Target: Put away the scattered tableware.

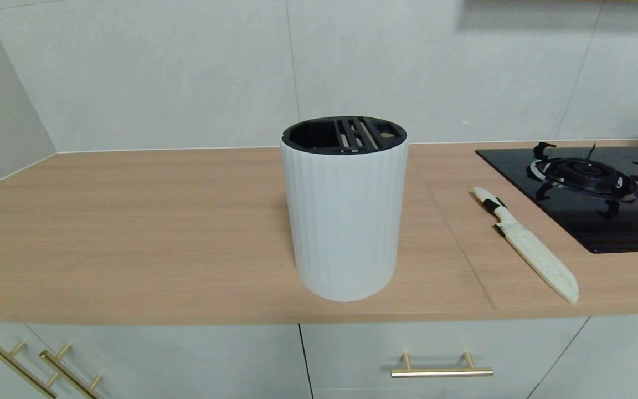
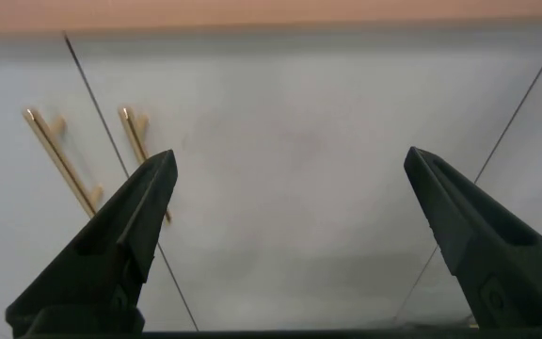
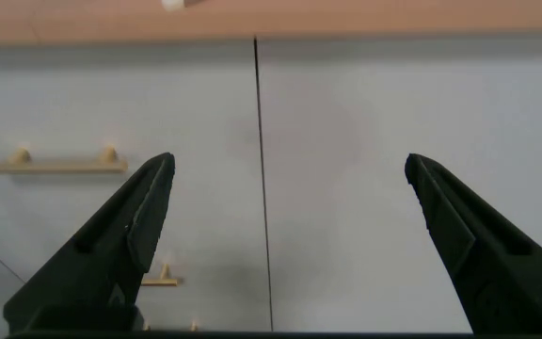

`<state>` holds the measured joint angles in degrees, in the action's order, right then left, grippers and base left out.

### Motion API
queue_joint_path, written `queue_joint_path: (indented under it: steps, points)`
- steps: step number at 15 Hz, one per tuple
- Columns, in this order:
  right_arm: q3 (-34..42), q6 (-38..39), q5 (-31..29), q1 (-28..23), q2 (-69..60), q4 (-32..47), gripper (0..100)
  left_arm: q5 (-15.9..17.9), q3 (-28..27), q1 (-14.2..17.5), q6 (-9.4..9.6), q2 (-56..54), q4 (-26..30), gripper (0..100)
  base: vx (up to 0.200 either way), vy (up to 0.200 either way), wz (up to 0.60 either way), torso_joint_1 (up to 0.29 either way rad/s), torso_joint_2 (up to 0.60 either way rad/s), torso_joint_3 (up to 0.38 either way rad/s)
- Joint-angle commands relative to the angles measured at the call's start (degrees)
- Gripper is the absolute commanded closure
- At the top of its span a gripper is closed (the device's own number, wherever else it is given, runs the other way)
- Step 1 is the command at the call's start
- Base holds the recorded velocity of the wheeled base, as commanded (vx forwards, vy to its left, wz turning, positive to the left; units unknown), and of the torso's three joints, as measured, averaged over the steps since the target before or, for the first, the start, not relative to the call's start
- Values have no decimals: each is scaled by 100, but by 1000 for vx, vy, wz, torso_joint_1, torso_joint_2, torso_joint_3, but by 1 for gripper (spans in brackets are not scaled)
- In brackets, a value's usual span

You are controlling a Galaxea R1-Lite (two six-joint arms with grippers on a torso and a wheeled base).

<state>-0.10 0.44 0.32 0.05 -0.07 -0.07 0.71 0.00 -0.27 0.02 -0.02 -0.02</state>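
A tall white ribbed holder (image 1: 345, 219) with a black slotted top stands upright near the front edge of the wooden counter (image 1: 130, 233). To its right a cream-coloured knife (image 1: 526, 244) with a black band on its handle lies flat, blade tip toward the counter's front edge. My left gripper (image 2: 290, 165) is open and holds nothing, low in front of the white cabinet doors. My right gripper (image 3: 290, 169) is also open and holds nothing, facing cabinet doors below the counter edge, where the knife's tip (image 3: 173, 5) peeks over.
A black gas hob (image 1: 585, 188) with a burner grate fills the counter's right end, just beyond the knife. Gold handles (image 1: 441, 371) are mounted on the cabinet fronts below. The counter left of the holder is bare wood, with tiled wall behind.
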Motion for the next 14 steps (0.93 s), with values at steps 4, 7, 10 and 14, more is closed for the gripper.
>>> queue_joint_path:
  steps: [4, 7, 10, 14]
  points:
    - [1, 0, 3, 4, 7, -1, 0, 0, 0, 0, -2, 2, 2, 0, 0, 0, 0, 196, -480, -282]
    - [1, 0, 3, 4, 7, -1, 0, 0, 0, -8, -2, 2, 2, 0, 0, 0, 0, 217, -497, -282]
    - [1, 0, 3, 4, 7, -1, 0, 0, 0, 0, -2, 2, 11, 0, 0, 0, 0, 230, -520, -290]
    - [1, 0, 3, 4, 7, -1, 0, 0, 0, -8, -2, 2, 11, 0, 0, 0, 0, 244, -540, -294]
